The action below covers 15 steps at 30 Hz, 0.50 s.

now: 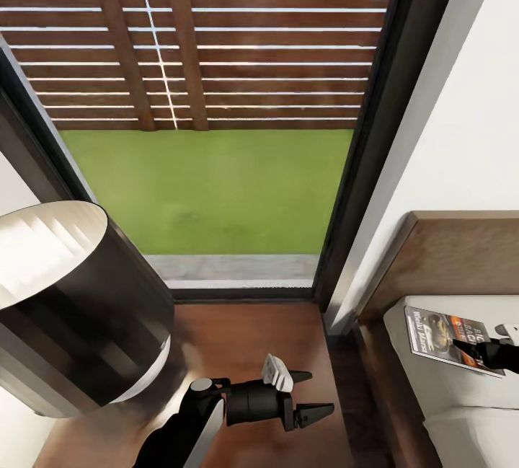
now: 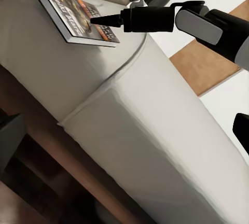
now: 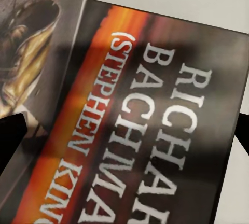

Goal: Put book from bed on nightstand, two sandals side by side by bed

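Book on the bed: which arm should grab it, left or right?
Right. The right gripper is already over the book on the bed, fingers straddling its cover. The left gripper hangs open above the nightstand, apart from it.

Book (image 1: 450,338) partly covered at its near corner by right tool (image 1: 461,344); tool jaw state unreadable. Bed (image 1: 461,389) cut by frame edge. Lamp shade (image 1: 72,295) cropped at left. Cover lettering (image 3: 155,146) blurred, clipped at bottom.
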Tool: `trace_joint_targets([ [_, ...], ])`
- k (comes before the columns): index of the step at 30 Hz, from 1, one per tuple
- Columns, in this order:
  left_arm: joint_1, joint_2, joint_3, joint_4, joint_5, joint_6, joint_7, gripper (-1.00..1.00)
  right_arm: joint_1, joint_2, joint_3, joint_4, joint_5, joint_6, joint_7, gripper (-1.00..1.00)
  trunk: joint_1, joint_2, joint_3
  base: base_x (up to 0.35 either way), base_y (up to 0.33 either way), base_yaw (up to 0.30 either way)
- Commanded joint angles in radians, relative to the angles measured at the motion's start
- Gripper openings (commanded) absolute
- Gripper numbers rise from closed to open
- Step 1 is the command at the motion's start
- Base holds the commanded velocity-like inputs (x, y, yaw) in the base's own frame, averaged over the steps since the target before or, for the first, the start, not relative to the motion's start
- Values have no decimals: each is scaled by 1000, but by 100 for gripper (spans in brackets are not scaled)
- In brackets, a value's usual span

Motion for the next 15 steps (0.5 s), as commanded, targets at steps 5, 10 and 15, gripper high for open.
trace_joint_targets([
  [5,-1,0,-1,0,8,10,0,100,1,0,48,16,12,7,9,100,0,0,-1,0,0,0],
  [10,0,0,-1,0,8,10,-1,100,1,1,49,10,12,7,9,100,0,0,-1,0,0,0],
  [15,-1,0,-1,0,8,10,0,100,1,1,49,10,12,7,9,100,0,0,-1,0,0,0],
])
